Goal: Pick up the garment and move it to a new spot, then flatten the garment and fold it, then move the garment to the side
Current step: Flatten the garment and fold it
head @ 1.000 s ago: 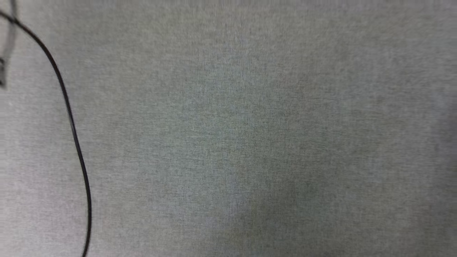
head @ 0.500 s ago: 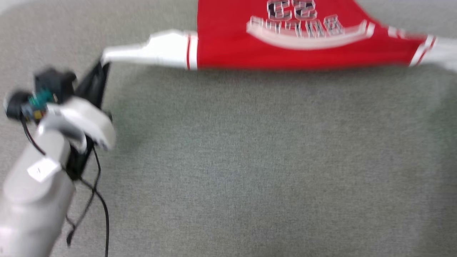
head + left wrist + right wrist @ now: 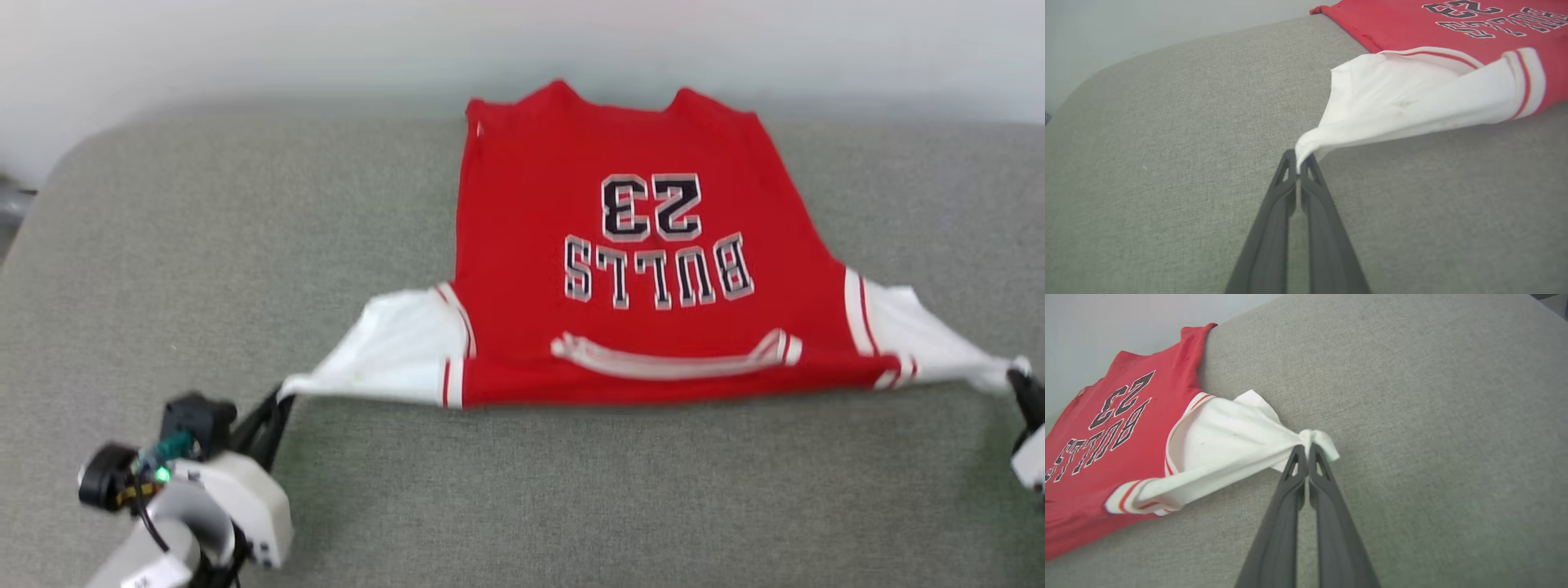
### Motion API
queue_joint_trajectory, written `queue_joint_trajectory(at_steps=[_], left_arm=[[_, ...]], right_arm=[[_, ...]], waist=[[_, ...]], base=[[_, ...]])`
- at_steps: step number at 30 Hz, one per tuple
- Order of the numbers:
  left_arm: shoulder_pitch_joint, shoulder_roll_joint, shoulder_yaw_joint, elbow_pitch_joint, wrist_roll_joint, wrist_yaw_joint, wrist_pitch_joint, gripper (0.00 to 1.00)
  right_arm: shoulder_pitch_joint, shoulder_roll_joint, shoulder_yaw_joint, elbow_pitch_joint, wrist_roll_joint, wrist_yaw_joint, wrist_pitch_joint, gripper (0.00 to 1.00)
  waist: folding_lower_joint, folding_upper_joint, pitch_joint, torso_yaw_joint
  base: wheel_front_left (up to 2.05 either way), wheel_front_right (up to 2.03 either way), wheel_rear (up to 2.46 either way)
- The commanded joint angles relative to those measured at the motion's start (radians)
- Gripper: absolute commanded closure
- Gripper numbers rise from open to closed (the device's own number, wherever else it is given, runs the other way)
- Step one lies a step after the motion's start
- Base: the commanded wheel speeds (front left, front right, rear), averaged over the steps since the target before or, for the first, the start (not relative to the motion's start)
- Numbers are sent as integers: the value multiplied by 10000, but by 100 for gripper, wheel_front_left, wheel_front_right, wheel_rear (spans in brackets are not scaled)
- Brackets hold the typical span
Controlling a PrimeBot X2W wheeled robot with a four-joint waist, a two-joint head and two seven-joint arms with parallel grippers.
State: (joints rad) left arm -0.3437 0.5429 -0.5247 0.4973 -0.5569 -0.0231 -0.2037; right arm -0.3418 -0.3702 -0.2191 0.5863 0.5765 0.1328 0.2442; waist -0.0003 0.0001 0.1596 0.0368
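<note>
Jersey T-shirt (image 3: 522, 245) lies print-up on grey upholstery (image 3: 571, 490); left gripper (image 3: 1299, 159) and right gripper (image 3: 1306, 451) each pinch a sleeve tip.

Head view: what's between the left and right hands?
The shirt, stretched between them: left hand pinches one white sleeve tip, right hand the other. Clearest in the head view.
</note>
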Motion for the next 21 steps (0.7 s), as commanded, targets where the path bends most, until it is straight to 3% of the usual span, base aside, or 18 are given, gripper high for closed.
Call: queue_joint_trajectory(at_steps=[1,15,21], left_arm=[[452,154,32,-71,-120,149,87,100],[3484,714,-16,-2184,-910,857,783,100],[3714,820,-94,-3053,-936,1024,1075,100]], right_arm=[[486,-233,19,-132,97,-39,72,100],[3884,-742,647,-2055,1680,-33,1568,100],[4367,-787,645,-2656,1808,-31,1888,100]], waist=[[3,-1,-356,2],[3,-1,-1492,-70],[3,-1,-1375,-52]], base=[[0,0,0],[0,0,0],[0,0,0]])
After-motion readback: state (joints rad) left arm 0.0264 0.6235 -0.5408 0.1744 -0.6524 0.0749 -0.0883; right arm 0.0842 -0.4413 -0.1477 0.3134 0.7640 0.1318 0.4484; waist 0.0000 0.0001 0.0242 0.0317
